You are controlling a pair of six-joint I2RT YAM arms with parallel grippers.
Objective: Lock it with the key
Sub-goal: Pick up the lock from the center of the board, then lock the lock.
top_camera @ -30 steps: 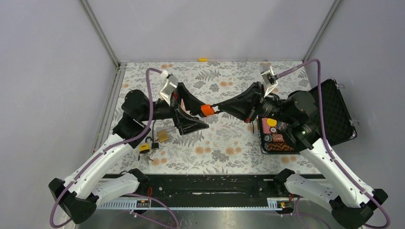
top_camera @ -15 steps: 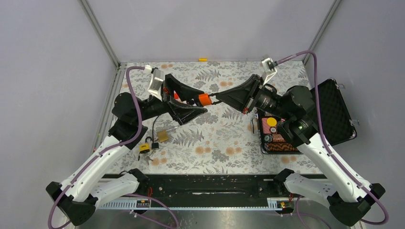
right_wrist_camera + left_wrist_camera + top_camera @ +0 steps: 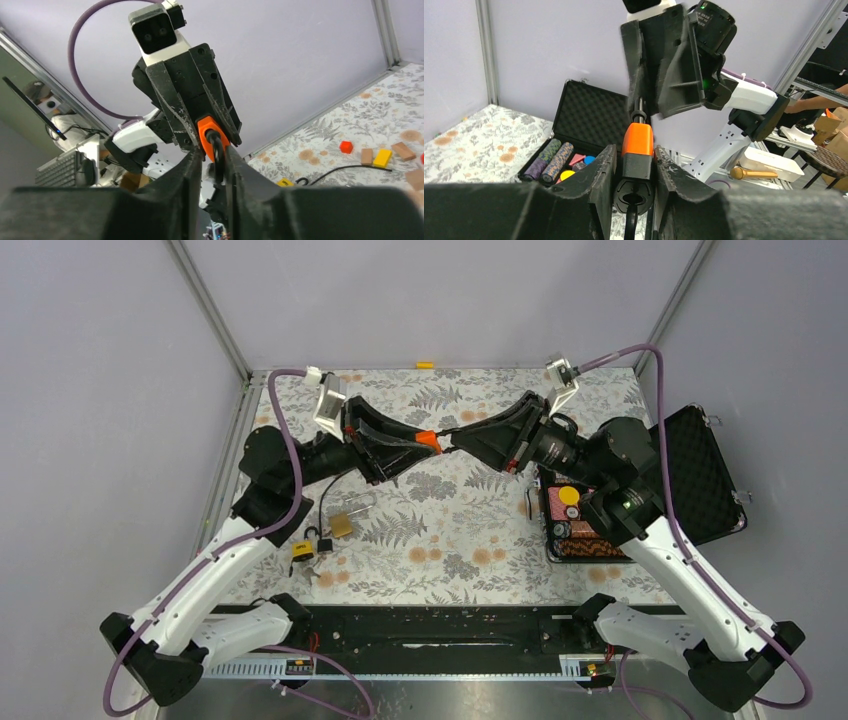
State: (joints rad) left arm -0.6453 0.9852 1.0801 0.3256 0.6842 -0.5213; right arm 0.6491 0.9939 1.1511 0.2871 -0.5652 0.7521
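An orange and black lock (image 3: 429,440) hangs in mid-air over the middle of the flowered table (image 3: 470,560), between the two arms. My left gripper (image 3: 418,446) is shut on the lock's body (image 3: 637,142), and a black cable trails down from the black end. My right gripper (image 3: 454,440) faces it from the right, opening around a black loop (image 3: 217,150) at the lock's orange end (image 3: 205,127). In each wrist view, the left gripper (image 3: 635,150) presses its fingers against the piece. The key is hidden; I cannot make it out.
An open black case (image 3: 702,472) with coloured chips (image 3: 570,522) lies at the right. A brass padlock (image 3: 341,525) and a yellow padlock (image 3: 302,550) lie at the left, beside a black cable. Small coloured blocks (image 3: 382,157) sit on the table.
The left gripper stood open around the lock and has shut on it. Both arms carried the lock a little toward the far side.
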